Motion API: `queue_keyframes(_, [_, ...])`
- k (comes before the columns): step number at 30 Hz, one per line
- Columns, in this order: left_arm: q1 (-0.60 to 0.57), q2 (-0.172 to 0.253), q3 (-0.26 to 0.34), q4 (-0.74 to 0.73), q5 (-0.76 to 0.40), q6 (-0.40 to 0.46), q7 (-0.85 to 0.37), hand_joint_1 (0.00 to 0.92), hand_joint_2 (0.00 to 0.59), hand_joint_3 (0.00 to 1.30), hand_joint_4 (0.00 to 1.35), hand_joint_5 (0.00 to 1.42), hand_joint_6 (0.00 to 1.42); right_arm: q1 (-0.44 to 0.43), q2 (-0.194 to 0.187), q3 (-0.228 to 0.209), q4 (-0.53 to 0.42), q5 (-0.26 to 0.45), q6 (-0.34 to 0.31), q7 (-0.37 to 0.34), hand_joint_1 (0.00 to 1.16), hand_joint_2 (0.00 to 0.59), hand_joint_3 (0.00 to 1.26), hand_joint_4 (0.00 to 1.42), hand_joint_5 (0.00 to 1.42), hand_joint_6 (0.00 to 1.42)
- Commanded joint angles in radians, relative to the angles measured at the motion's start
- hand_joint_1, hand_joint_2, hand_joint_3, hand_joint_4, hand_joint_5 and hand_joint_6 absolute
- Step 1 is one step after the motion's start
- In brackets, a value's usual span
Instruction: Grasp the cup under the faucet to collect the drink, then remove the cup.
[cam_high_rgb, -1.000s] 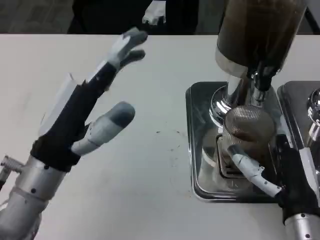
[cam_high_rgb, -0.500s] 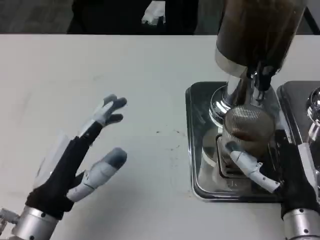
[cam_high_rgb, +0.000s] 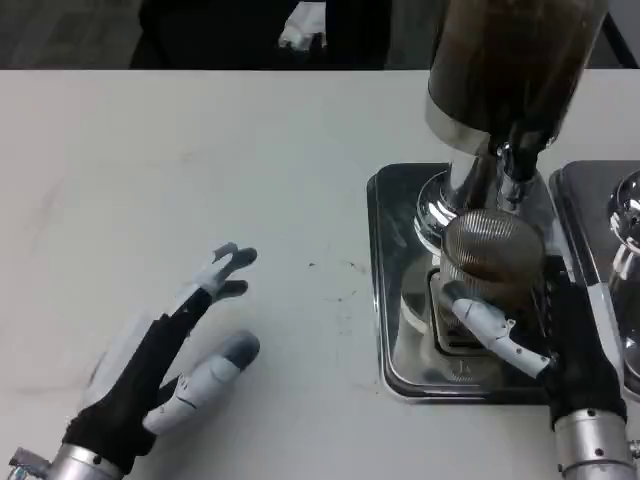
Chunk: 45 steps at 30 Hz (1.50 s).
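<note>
Lower left: left hand (cam_high_rgb: 165, 375) hanging over the white table (cam_high_rgb: 200, 150), fingers spread, nothing in it. Lower right: right hand (cam_high_rgb: 535, 335) open beside the ribbed cup (cam_high_rgb: 490, 260), sitting on the shiny tray (cam_high_rgb: 395, 270) right under the faucet (cam_high_rgb: 513, 175). Upper right: dispenser tank (cam_high_rgb: 510, 60), dark drink inside.
</note>
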Motion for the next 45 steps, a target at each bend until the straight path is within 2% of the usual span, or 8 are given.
queue_keyframes(1, [0.006, 0.008, -0.008, 0.008, 0.002, -0.009, 0.02, 0.0, 0.143, 0.13, 0.01, 0.18, 0.1, -0.034, 0.013, 0.003, 0.043, 0.002, -0.029, -0.003, 0.79, 0.18, 0.0, 0.0, 0.0, 0.06])
queue_keyframes(12, [0.021, 0.004, -0.007, 0.001, -0.015, -0.002, 0.02, 0.0, 0.144, 0.13, 0.01, 0.18, 0.1, -0.074, 0.035, -0.002, 0.138, 0.014, -0.065, -0.007, 0.82, 0.175, 0.0, 0.0, 0.0, 0.14])
queue_keyframes(15, [0.025, 0.001, -0.007, 0.0, -0.025, 0.002, 0.018, 0.0, 0.144, 0.14, 0.01, 0.18, 0.1, -0.079, 0.043, -0.001, 0.148, 0.006, -0.066, -0.024, 0.85, 0.175, 0.0, 0.01, 0.06, 0.21])
queue_keyframes(21, [0.031, 0.001, -0.006, -0.002, -0.048, 0.006, 0.012, 0.0, 0.144, 0.14, 0.02, 0.18, 0.1, -0.082, 0.049, 0.003, 0.167, -0.005, -0.059, -0.046, 0.9, 0.176, 0.02, 0.17, 0.21, 0.34])
queue_keyframes(30, [0.042, 0.003, -0.001, -0.014, -0.084, 0.014, 0.005, 0.0, 0.145, 0.15, 0.02, 0.18, 0.1, -0.091, 0.052, 0.011, 0.199, -0.018, -0.063, -0.075, 0.98, 0.186, 0.28, 0.41, 0.4, 0.52])
queue_keyframes(36, [0.05, 0.003, -0.007, -0.025, -0.086, 0.021, 0.002, 0.0, 0.144, 0.15, 0.03, 0.18, 0.11, -0.092, 0.064, 0.0, 0.206, -0.04, -0.071, -0.149, 1.04, 0.195, 0.46, 0.53, 0.51, 0.65])
queue_keyframes(39, [0.058, 0.002, -0.009, -0.03, -0.085, 0.025, 0.003, 0.0, 0.144, 0.16, 0.03, 0.18, 0.11, -0.098, 0.079, -0.008, 0.208, -0.054, -0.08, -0.204, 1.07, 0.179, 0.51, 0.58, 0.59, 0.77])
queue_keyframes(45, [0.056, 0.001, -0.011, -0.032, -0.085, 0.029, 0.002, 0.0, 0.144, 0.16, 0.03, 0.18, 0.11, -0.114, 0.083, -0.008, 0.209, -0.074, -0.091, -0.249, 1.12, 0.15, 0.6, 0.66, 0.72, 0.97])
